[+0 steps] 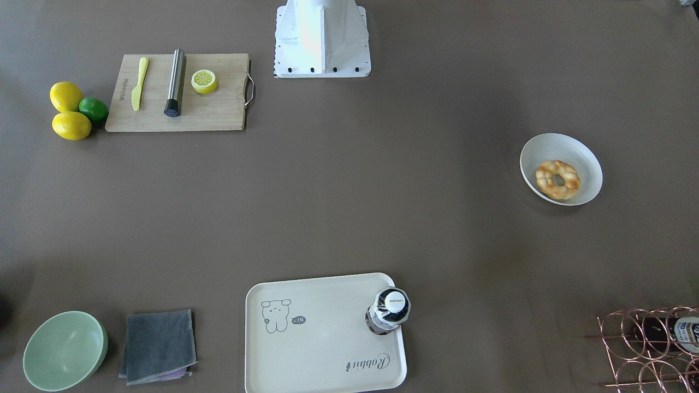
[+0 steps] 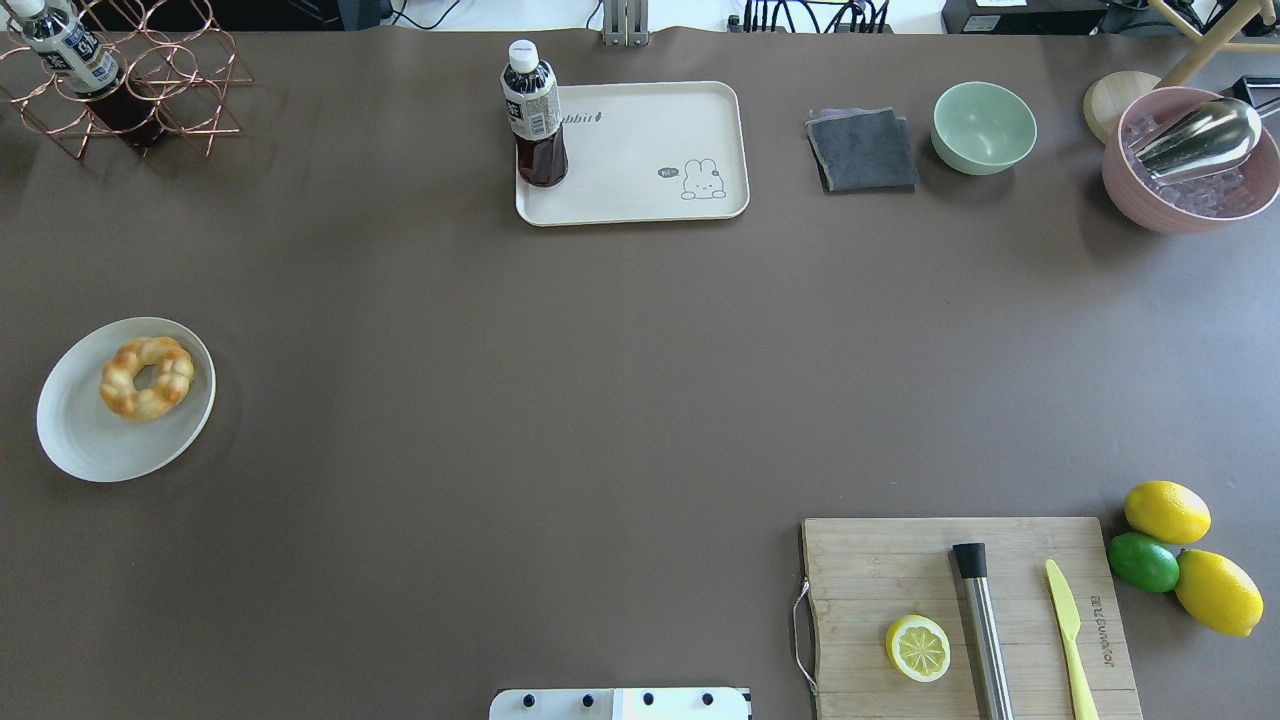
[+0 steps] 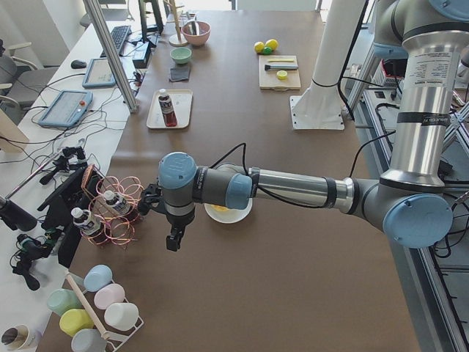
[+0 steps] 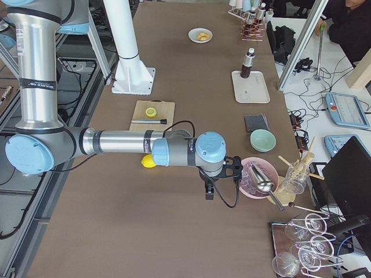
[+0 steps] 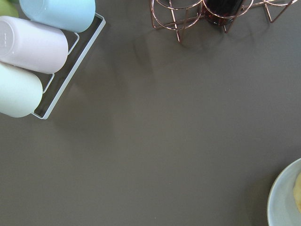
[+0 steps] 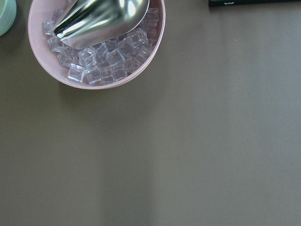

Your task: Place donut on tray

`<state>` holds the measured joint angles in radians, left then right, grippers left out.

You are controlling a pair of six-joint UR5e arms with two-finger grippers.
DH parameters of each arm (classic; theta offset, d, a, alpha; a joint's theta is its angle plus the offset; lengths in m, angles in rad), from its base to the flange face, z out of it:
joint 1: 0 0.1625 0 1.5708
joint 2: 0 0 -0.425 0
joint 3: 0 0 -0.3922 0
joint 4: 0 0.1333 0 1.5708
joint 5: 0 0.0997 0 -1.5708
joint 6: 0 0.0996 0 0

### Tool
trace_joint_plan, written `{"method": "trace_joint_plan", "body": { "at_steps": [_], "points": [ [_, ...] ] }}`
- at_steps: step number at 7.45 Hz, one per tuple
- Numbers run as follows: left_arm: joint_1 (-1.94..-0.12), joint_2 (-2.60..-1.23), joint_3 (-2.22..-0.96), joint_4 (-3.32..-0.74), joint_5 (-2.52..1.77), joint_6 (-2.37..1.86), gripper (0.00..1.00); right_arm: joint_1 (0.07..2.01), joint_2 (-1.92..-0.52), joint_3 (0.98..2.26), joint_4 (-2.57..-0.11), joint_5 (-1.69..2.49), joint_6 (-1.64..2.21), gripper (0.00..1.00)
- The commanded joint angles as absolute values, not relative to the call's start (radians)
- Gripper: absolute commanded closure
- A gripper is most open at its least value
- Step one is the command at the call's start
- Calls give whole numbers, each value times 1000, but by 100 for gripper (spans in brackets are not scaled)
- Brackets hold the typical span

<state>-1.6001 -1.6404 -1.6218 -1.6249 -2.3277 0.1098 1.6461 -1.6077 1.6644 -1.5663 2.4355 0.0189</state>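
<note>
At the table's left end, about midway between the robot's edge and the operators' edge, the donut [image 2: 147, 377] lies flat in a shallow white dish [image 2: 90, 455], off-centre in it. Nothing touches it, so we judge the pickup has not begun.

The tray [image 2: 640, 150] sits at the middle of the operators' edge, well apart from the donut. A bottle [image 2: 535, 115] stands upright on the tray corner nearest the table's left end. The rest of the tray is bare but for its printed drawing.

The left claw [image 3: 174, 238] hangs above the table just beside the dish, on its operators'-edge side. A wire rack [image 2: 180, 70] stands at the left operators' corner. We see this claw only from the side camera, and its wrist view shows no fingers, so we cannot tell whether it is spread or pressed together. The right claw [image 4: 210, 191] hovers near the table's right end, close to a pink bowl [image 2: 1130, 205] of ice. The same limit applies, so we cannot tell.

Risks, as we judge them:
- The donut looks glossy and lumpy. A pinch on one lobe alone could slip or roll it out of the dish.
- The dish is light and shallow. A finger landing on its rim could tip it or slide it toward the table's edge.
- The bottle guards the tray corner on the donut's side. A low, straight carry from the left end could knock it over, so a higher path to the bare half looks safer.
- Releasing over the raised rim could leave the donut half off the tray.
</note>
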Motion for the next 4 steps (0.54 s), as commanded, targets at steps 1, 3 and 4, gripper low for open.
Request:
{"method": "trace_joint_plan", "body": {
  "at_steps": [1, 3, 4],
  "points": [
    [-1582, -1654, -1617, -1635, -2321, 110, 2, 1646, -1597, 1664, -1568, 2436, 25, 0],
    [-1585, -1649, -1614, -1640, -2327, 118, 2, 1646, -1595, 1664, -1568, 2436, 26, 0],
    [-1585, -1651, -1608, -1638, -2329, 120, 2, 1646, -1595, 1664, -1568, 2436, 28, 0]
  ]
}}
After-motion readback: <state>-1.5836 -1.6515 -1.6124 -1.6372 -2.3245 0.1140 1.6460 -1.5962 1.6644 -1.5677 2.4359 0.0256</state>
